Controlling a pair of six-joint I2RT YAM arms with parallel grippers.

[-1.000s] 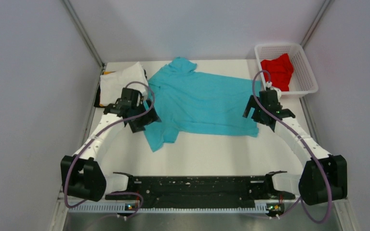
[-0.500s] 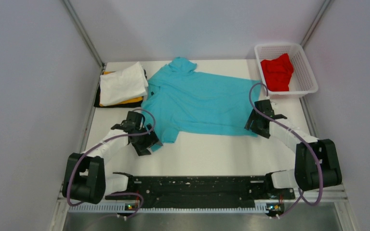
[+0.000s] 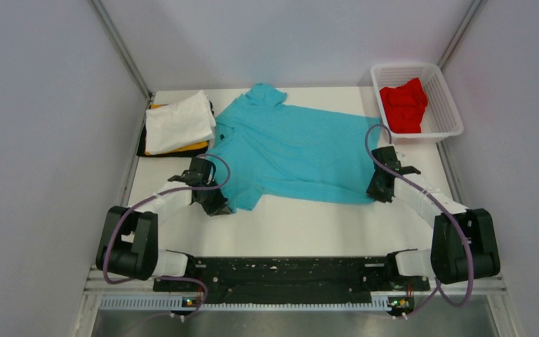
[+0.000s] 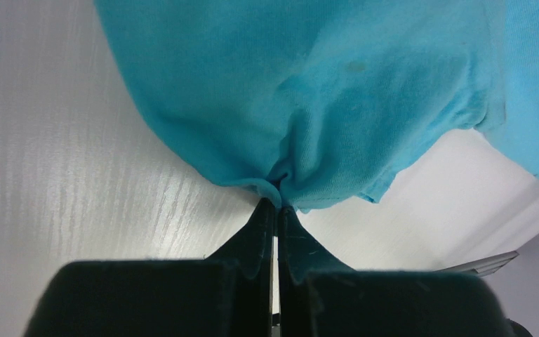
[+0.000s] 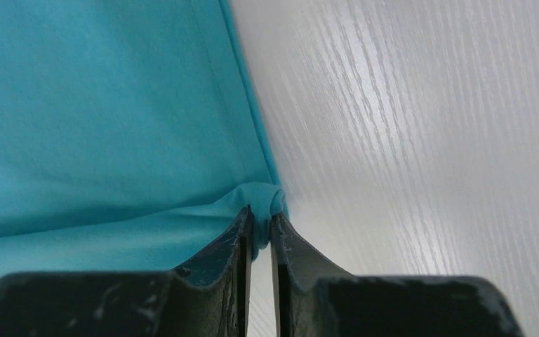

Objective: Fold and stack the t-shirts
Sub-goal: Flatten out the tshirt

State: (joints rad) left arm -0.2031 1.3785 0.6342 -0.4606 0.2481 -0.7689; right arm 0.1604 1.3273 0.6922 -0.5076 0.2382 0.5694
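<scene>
A turquoise t-shirt [image 3: 291,151] lies spread across the middle of the table. My left gripper [image 3: 217,204] is shut on the edge of its near left sleeve [image 4: 302,140], the cloth bunched at my fingertips [image 4: 278,200]. At the shirt's near right hem corner [image 5: 263,200] my right gripper [image 3: 377,191] is shut on a pinch of cloth. A folded white t-shirt [image 3: 179,121] tops a stack at the far left, over a yellow-orange one [image 3: 182,149] and a black one [image 3: 142,146]. A red t-shirt [image 3: 403,104] lies crumpled in the basket.
A white plastic mesh basket [image 3: 441,105] stands at the far right corner. Grey walls enclose the table on three sides. Bare white tabletop [image 3: 309,225] lies between the shirt and the arm bases.
Both grippers dropped to the table and came in at the turquoise shirt's near edge, then went from open to shut on the cloth: left on the sleeve, right on the hem corner.
</scene>
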